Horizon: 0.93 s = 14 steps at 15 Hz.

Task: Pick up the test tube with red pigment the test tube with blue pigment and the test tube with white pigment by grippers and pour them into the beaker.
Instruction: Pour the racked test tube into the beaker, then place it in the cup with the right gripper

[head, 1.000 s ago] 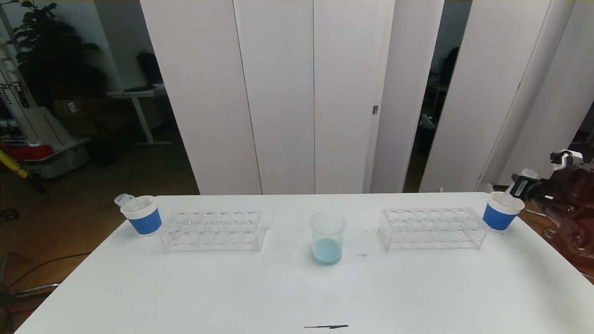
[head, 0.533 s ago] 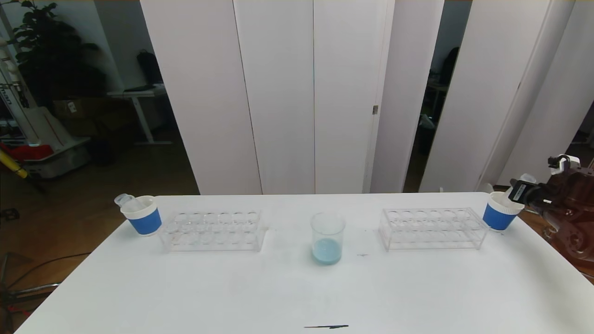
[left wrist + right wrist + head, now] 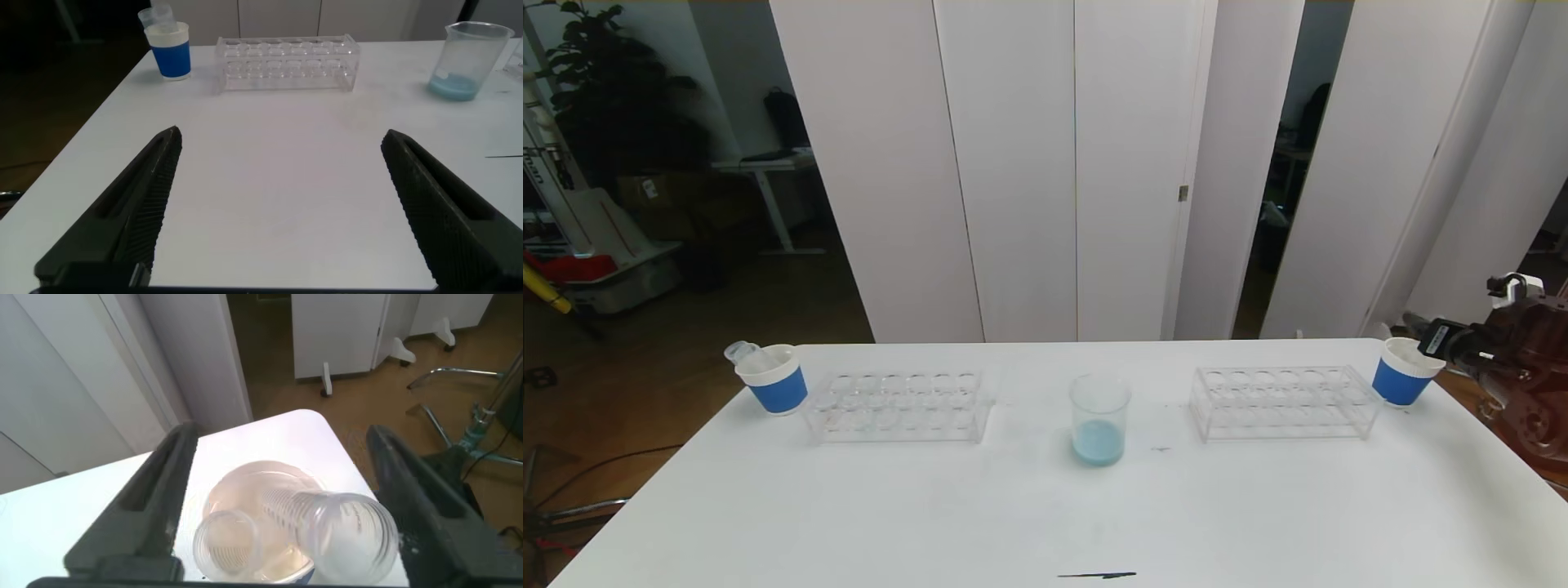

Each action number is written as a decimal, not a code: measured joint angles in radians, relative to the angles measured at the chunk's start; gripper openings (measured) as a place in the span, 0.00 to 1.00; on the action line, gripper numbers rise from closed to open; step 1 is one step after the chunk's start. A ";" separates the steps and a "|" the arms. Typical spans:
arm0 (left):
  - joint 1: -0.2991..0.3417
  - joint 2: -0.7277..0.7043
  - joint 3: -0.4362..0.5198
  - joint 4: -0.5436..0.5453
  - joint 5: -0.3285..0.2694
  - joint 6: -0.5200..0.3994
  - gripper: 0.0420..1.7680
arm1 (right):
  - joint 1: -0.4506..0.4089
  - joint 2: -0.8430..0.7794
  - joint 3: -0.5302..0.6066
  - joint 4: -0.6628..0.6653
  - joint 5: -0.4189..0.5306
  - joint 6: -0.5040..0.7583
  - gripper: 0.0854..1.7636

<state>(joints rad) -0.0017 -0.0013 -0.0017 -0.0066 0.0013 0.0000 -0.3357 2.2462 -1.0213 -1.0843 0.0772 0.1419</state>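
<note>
The beaker [image 3: 1099, 420] stands mid-table with pale blue liquid in its bottom; it also shows far off in the left wrist view [image 3: 470, 61]. My right gripper [image 3: 1431, 341] [image 3: 279, 433] hangs open just above the right paper cup [image 3: 1403, 374], one finger on each side of its rim [image 3: 237, 472]. Two clear tubes [image 3: 225, 543] [image 3: 335, 527] lie loose in that cup. The larger looks milky inside. No tube with red or blue pigment is in view. My left gripper [image 3: 282, 135] is open over bare table, holding nothing.
Two empty clear racks [image 3: 897, 404] [image 3: 1284, 400] flank the beaker. At the far left corner a blue-banded cup [image 3: 774, 382] holds a clear tube [image 3: 742, 352] that sticks out. The right cup stands close to the table's right corner. A dark streak [image 3: 1097, 575] marks the front edge.
My right gripper was shut on a clear tube over the right cup. It has now opened, and the tube has dropped into the cup. The left arm has not moved.
</note>
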 joint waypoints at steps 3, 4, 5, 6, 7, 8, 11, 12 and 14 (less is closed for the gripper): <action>0.000 0.000 0.000 0.000 0.000 0.000 0.99 | 0.001 -0.011 -0.001 0.002 0.002 0.000 0.99; 0.000 0.000 0.000 0.000 0.000 0.000 0.99 | 0.001 -0.020 -0.001 0.004 0.005 0.001 0.99; 0.000 0.000 0.000 0.000 0.000 0.000 0.99 | 0.001 -0.034 -0.001 0.007 0.009 0.002 0.99; 0.000 0.000 0.000 0.000 0.000 0.000 0.99 | 0.001 -0.057 -0.002 0.020 0.012 0.002 0.99; 0.000 0.000 0.000 0.001 0.000 0.000 0.99 | 0.000 -0.086 -0.006 0.045 0.013 0.001 0.99; 0.000 0.000 0.000 0.000 0.000 0.000 0.99 | -0.002 -0.124 -0.010 0.076 0.017 0.000 0.99; 0.000 0.000 0.000 0.000 0.000 0.000 0.99 | -0.014 -0.289 -0.013 0.177 0.064 -0.001 0.99; 0.000 0.000 0.000 0.000 0.000 0.000 0.99 | -0.021 -0.360 -0.010 0.219 0.085 -0.001 0.99; 0.000 0.000 0.000 0.001 0.000 0.000 0.99 | -0.036 -0.507 -0.005 0.310 0.127 -0.001 0.99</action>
<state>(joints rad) -0.0017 -0.0013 -0.0017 -0.0057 0.0013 0.0000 -0.3717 1.7396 -1.0266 -0.7740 0.2043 0.1409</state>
